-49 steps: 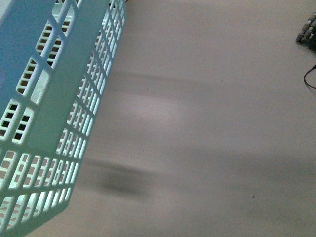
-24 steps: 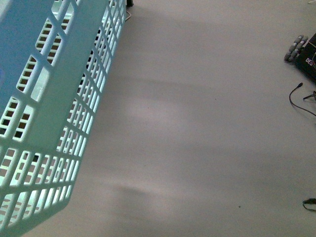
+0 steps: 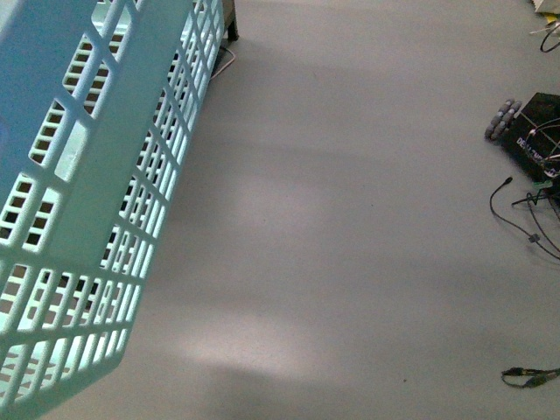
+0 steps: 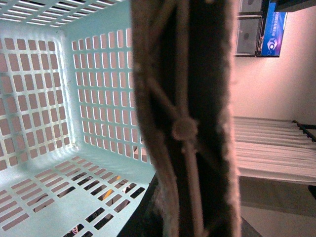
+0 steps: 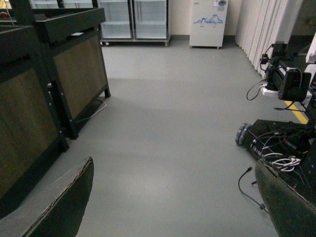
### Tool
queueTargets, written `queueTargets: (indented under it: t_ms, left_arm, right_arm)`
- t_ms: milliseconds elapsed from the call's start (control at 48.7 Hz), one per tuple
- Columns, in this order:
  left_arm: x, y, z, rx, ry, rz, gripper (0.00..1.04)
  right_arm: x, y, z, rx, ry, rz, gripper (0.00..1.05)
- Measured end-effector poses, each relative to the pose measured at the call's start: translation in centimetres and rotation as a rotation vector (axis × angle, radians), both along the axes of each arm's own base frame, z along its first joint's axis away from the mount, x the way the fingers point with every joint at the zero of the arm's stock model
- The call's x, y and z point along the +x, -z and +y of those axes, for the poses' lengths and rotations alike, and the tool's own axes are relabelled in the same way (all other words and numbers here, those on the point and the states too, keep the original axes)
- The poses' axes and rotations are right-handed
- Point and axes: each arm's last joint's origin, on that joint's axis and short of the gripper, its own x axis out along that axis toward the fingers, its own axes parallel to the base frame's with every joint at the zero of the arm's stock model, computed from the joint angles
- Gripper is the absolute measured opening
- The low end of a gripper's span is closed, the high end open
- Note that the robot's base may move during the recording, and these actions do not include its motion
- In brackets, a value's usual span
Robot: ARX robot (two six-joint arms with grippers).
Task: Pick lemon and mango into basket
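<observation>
Basket [image 3: 105, 175]: light teal, slotted, on the robot's left and filling the left side of the front view. Its long axis runs away from the robot and leans slightly to the right with distance. One long side wall faces the open floor [image 3: 350, 219] and stands at a slant rather than plumb. The near corner is at the bottom edge of that view and the far end passes out at the top.

The left wrist view looks into the basket, showing two slotted walls meeting at a corner and the slotted base beneath. A brownish handle [image 4: 182, 98] lies hard against that camera, with its ribbed underside crossing the whole picture. The left gripper's fingers cannot be made out behind it, so whether they clasp the handle cannot be told.

Right gripper [image 5: 173, 165]: its dark fingers [image 5: 59, 207] are spread wide with nothing between them, above bare grey floor.

Surroundings: a dark furniture leg [image 3: 233, 22] stands just beyond the basket's far end. Well to the right, a black wheeled unit [image 3: 534, 131] sits on the floor with loose cables [image 3: 525, 232] trailing from it. The right wrist view shows dark wood-panelled racks [image 5: 74, 64] along one side. Glass-door fridges [image 5: 133, 19] and a white cabinet [image 5: 206, 22] stand against the far wall, with a pale curtain [image 5: 259, 29] beside them.
</observation>
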Motion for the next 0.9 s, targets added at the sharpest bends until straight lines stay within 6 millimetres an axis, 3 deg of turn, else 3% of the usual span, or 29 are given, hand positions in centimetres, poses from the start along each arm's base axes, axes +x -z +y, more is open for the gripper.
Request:
queueTargets:
  t_ms: [904]
  left_arm:
    - [0.0, 0.0, 0.0, 0.0, 0.0, 0.0, 0.05]
  right_arm:
    - [0.0, 0.0, 0.0, 0.0, 0.0, 0.0, 0.96]
